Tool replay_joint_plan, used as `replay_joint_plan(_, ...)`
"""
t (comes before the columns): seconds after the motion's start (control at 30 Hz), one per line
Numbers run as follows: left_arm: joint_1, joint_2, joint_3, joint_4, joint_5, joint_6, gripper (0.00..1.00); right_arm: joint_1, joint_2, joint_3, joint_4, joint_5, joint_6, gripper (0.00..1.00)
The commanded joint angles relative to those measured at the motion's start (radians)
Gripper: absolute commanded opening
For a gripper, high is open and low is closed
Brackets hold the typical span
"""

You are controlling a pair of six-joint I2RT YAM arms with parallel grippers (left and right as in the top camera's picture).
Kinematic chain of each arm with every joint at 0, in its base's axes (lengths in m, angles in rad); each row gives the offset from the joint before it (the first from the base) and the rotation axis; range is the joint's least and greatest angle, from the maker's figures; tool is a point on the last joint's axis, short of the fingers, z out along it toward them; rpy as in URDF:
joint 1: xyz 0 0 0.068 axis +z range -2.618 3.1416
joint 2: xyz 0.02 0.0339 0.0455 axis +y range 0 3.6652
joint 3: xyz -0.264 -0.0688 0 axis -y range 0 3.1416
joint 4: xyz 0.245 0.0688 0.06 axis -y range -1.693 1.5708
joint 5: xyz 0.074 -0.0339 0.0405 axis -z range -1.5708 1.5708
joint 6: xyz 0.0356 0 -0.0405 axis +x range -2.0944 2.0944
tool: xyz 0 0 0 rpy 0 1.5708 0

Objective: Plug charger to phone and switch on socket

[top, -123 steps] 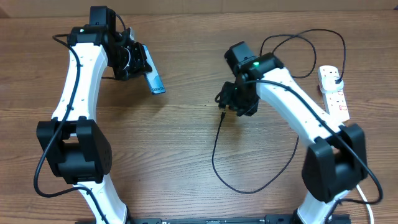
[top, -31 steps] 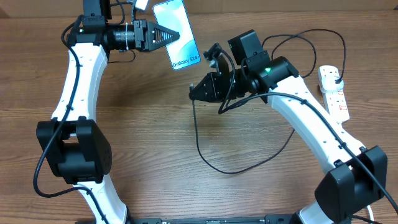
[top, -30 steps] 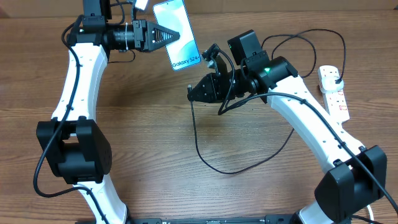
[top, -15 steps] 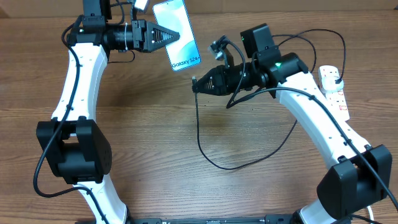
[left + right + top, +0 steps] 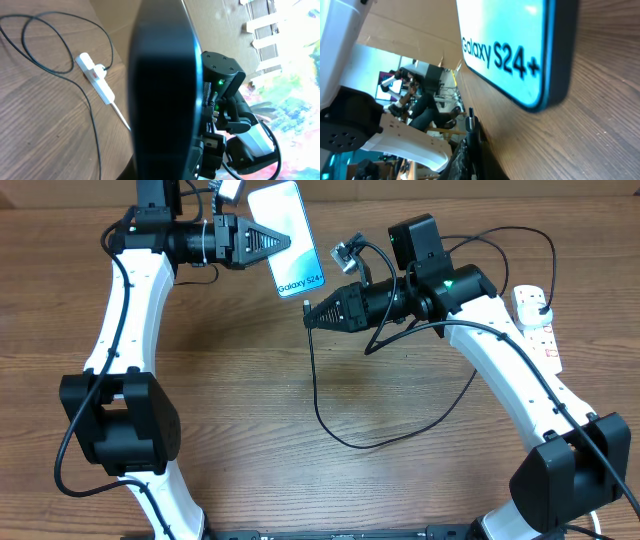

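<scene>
The phone (image 5: 288, 232) is held up above the table with its lit screen facing upward, my left gripper (image 5: 283, 242) shut on its side. In the left wrist view its dark body (image 5: 160, 85) fills the middle. My right gripper (image 5: 311, 317) is shut on the connector end of the charger (image 5: 316, 395), whose tip (image 5: 471, 119) points toward the phone's bottom edge (image 5: 540, 102) with a small gap between them. The black cable hangs down, loops over the table and runs to a plug in the socket (image 5: 536, 325) at the right edge.
The white power strip (image 5: 94, 78) with its thick cord lies on the wooden table (image 5: 240, 410), with cable loops (image 5: 500, 240) behind it. My right arm (image 5: 226, 95) shows past the phone in the left wrist view.
My right gripper has lifted and edged left with the connector, bringing its tip close under the phone's bottom edge. The phone has shifted slightly toward it.
</scene>
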Motion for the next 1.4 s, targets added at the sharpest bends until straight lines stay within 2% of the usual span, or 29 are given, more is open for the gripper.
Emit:
replay_joint_plan(0.0,-0.021,-0.008,0.016,-0.007,0.049,0.000,0.04,0.000,-0.003,0.014,0.002,-0.037,-0.016,0.04)
replay_joint_plan(0.2,-0.031,-0.008,0.016,-0.006,0.049,0.000,0.04,0.000,-0.003,0.014,-0.053,0.044,-0.017,0.04)
replay_joint_plan(0.77,-0.032,-0.008,0.016,0.005,0.049,0.009,0.04,-0.024,-0.003,0.014,-0.034,0.041,-0.020,0.04)
replay_joint_plan(1.37,-0.034,-0.008,0.016,0.005,0.049,0.008,0.04,-0.030,-0.002,0.014,-0.005,-0.056,-0.016,0.04)
